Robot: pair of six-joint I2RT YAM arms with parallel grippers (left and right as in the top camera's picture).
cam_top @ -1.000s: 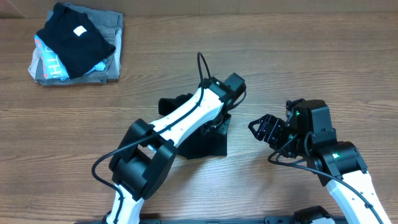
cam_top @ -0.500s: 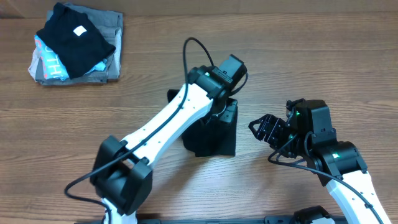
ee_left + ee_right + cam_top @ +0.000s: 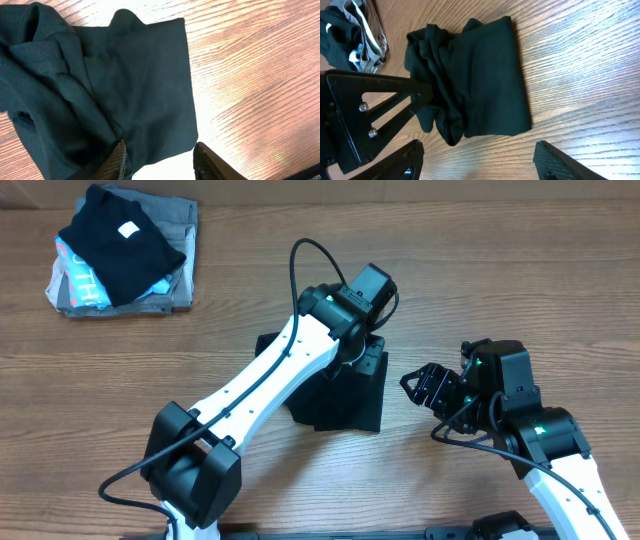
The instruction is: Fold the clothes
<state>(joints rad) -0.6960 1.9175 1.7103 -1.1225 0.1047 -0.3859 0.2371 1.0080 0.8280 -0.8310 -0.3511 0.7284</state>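
Observation:
The black shirt (image 3: pixel 345 405) lies in a crumpled, partly folded bundle on the wooden table (image 3: pixel 480 270), near the middle. My left gripper (image 3: pixel 358 360) hangs right over its upper right part. In the left wrist view the fingers (image 3: pixel 160 160) are apart, well above the shirt. My right gripper (image 3: pixel 415 385) is open and empty just right of the shirt. In the right wrist view (image 3: pixel 485 160) the shirt (image 3: pixel 480 85) lies ahead of its wide-open fingers.
A stack of folded clothes sits at the back left: a black piece with a white square label (image 3: pixel 120 240) on grey and light-blue garments (image 3: pixel 178 275). My left arm (image 3: pixel 260 385) crosses over the shirt's left side.
My left arm has stretched out, its elbow swinging left. The shirt bundle has shifted a little to the right and changed shape. The right arm has not moved.

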